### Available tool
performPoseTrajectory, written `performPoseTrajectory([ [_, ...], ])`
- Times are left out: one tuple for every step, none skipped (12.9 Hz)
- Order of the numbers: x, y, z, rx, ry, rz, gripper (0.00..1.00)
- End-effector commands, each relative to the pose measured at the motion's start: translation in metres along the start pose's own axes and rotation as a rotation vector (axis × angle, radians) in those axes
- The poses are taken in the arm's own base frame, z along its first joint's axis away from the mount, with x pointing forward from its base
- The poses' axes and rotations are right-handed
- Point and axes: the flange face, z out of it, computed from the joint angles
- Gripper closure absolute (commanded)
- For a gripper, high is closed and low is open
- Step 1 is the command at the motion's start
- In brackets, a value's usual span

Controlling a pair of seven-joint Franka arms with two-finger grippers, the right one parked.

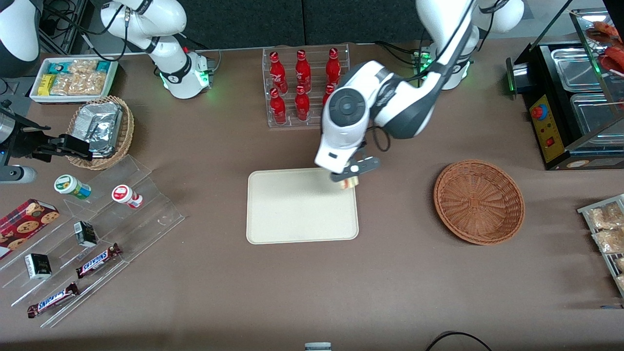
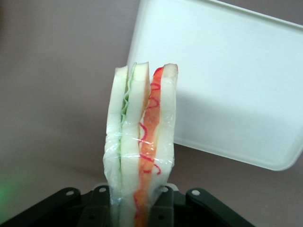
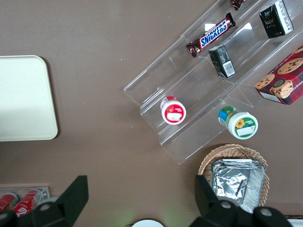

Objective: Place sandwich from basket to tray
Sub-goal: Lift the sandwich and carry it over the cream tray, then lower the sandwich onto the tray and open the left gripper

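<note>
1. Gripper: left arm's, held over the corner of the tray that lies toward the basket and farther from the front camera. Fingers clenched on the sandwich, one black pad on each outer bread face.
2. Sandwich: triangular wedge wrapped in clear film, white bread slices with a green layer and a red-orange layer between them. Held edge-on in the gripper, above the table just beside the tray's rim in the wrist view; in the front view only a small pale piece shows beneath the fingers, at the tray's corner. It does not touch the tray.
3. Tray: cream-white, rectangular, rounded corners, low rim. Flat on the brown table, about mid-table.
4. Basket: round, shallow, reddish-brown wicker, well apart from the tray toward the working arm's end of the table. Nothing in it.
5. Bottle rack: clear, holding red bottles, farther from the front camera than the tray.
6. Stepped display rack: clear acrylic, toward the parked arm's end, carrying chocolate bars, small dark cartons and two small tubs.
7. Small tan basket: wicker, holding silver foil packs, farther from the front camera than the stepped display rack.
</note>
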Motion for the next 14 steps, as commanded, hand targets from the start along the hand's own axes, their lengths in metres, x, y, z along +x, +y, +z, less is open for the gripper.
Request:
performPoseTrajectory([
  [0.011, 0.032, 0.012, -0.056, 0.030, 0.125, 1.00],
  [0.014, 0.041, 0.023, -0.083, 0.049, 0.141, 0.92],
  [0.005, 0.054, 0.038, -0.097, 0.059, 0.151, 0.92],
  [-0.007, 0.068, 0.055, -0.103, 0.072, 0.180, 0.92],
  [-0.005, 0.073, 0.066, -0.117, 0.082, 0.186, 0.92],
  [-0.002, 0.077, 0.076, -0.126, 0.090, 0.194, 0.93],
  [0.002, 0.078, 0.088, -0.127, 0.092, 0.208, 0.95],
  [0.004, 0.079, 0.099, -0.120, 0.091, 0.245, 0.95],
  [0.009, 0.080, 0.114, -0.113, 0.089, 0.274, 0.96],
  [0.015, 0.082, 0.120, -0.126, 0.100, 0.289, 0.95],
  [0.022, 0.081, 0.129, -0.130, 0.107, 0.304, 0.96],
  [0.027, 0.082, 0.138, -0.131, 0.111, 0.321, 0.97],
  [0.030, 0.085, 0.144, -0.132, 0.111, 0.320, 0.97],
  [0.032, 0.087, 0.148, -0.130, 0.111, 0.318, 0.97],
])
